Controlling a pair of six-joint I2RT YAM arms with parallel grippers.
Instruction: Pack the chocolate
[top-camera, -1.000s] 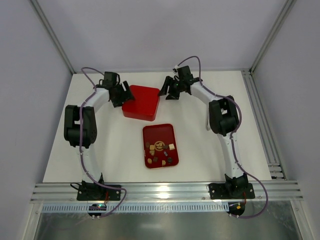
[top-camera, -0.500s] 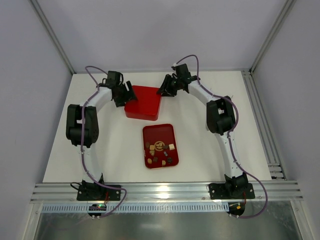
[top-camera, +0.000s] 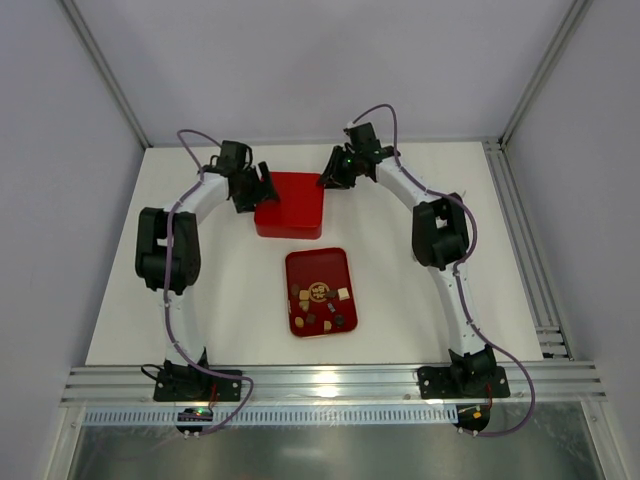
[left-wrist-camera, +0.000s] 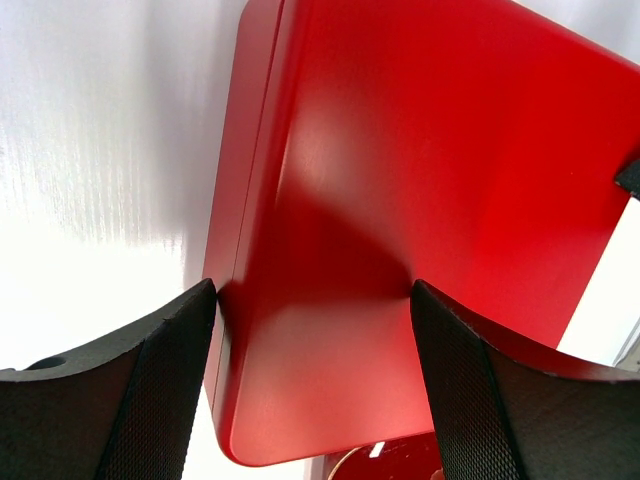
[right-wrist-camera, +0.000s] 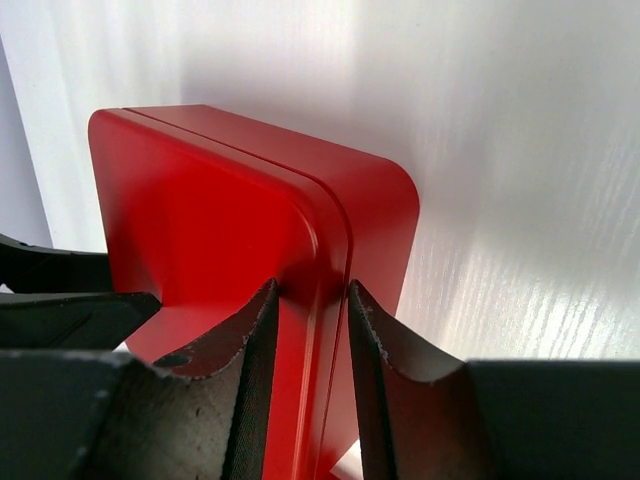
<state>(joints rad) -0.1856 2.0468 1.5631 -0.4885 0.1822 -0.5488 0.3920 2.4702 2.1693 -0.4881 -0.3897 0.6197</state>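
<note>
Over on the left, the left gripper (top-camera: 262, 184) sits at the box's near-left edge with its jaws spread wide. In its wrist view one finger (left-wrist-camera: 150, 375) hangs off the side wall and the other over the flat top, gripping nothing. The box (top-camera: 292, 205) rests closed on the table (top-camera: 230, 300), with its lid seam showing in the right wrist view. In front of it lies the tray (top-camera: 316, 262), and that is where the chocolate (top-camera: 341, 294) is: a handful of small brown and cream pieces loose inside, touched by neither arm. On the right, the right gripper (right-wrist-camera: 308, 292) has its 2 fingers drawn in narrow on the box's far-right corner edge, apparently pinching it. So the step in hand looks like getting the box open, and packing has not begun. Next, the left jaws likely need to steady the base while the right peels the lid up without dragging the whole box along.
</note>
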